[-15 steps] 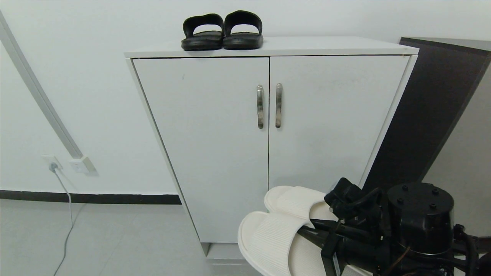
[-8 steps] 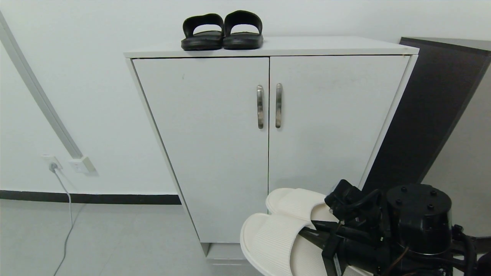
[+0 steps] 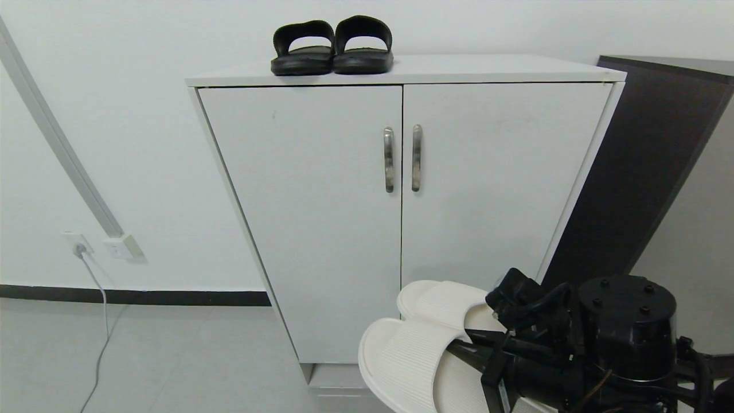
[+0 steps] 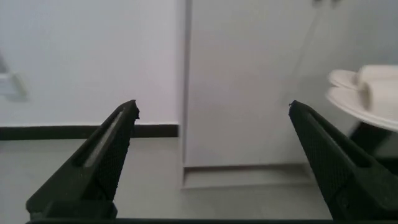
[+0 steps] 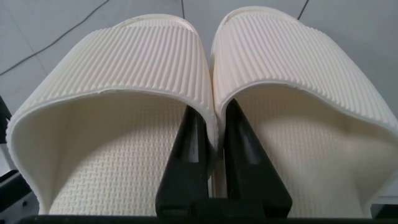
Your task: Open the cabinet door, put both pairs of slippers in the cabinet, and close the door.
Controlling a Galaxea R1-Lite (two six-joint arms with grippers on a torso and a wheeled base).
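- Right gripper (image 5: 214, 121) pinches 2 white slippers (image 3: 416, 350) together (low, before the closed cabinet (image 3: 321, 229)).
- Left gripper (image 4: 213, 111) spread wide, holding nothing.
- Black slippers (image 3: 332, 49) sit on the cabinet top.

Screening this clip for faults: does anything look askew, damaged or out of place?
Nothing damaged or spilled. One oddity: the right gripper clamps the pair of cream ribbed foam slippers while both white cabinet doors are shut; the black rubber slippers sit side by side on the cabinet top.
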